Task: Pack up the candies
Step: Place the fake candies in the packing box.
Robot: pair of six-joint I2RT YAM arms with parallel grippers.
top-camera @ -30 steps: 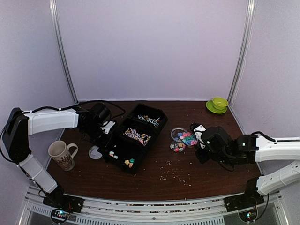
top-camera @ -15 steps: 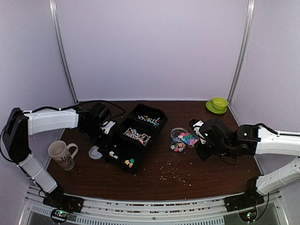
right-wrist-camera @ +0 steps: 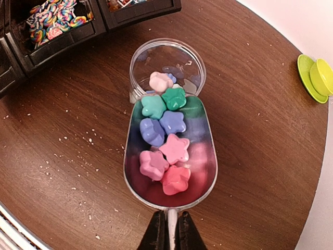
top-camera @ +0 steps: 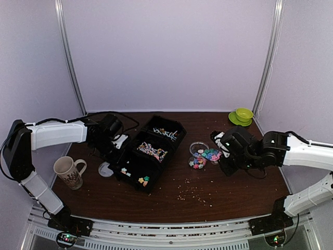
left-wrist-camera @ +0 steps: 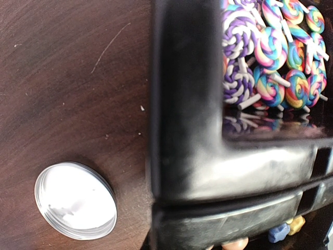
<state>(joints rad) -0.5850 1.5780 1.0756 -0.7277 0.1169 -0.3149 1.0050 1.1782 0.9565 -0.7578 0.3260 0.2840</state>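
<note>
Candies (right-wrist-camera: 174,148) are riding in a clear scoop (right-wrist-camera: 204,156) right now: pink, blue and green stars are piling up in its bowl, with one pale pink piece sitting at the lip. Right gripper (right-wrist-camera: 167,232) is pinching the scoop's thin handle, jaws pressing tight against it at six o'clock in the wrist view. The scoop's mouth is overlapping the rim of a small clear jar (right-wrist-camera: 184,60) at twelve o'clock. Pale crumbs (top-camera: 190,195) are lying scattered on the brown table (top-camera: 250,179) at six o'clock from the jar. At nine o'clock from it, a black three-part tray (top-camera: 130,174) is sitting at an angle. Swirled lollipops (left-wrist-camera: 270,47) are filling its middle bin, and a few chunky pieces are lying in the near one. Left gripper (top-camera: 118,140) is hanging at the tray's nine o'clock edge, jaws pressed together; whether they're nipping the rim, I can't tell. A round lid (left-wrist-camera: 75,200) is lying flat just beside the tray. A mug (top-camera: 67,172) is standing at eight o'clock from it, and a green cup (top-camera: 243,113) is resting on its saucer (top-camera: 234,121) at two o'clock from the jar.
</note>
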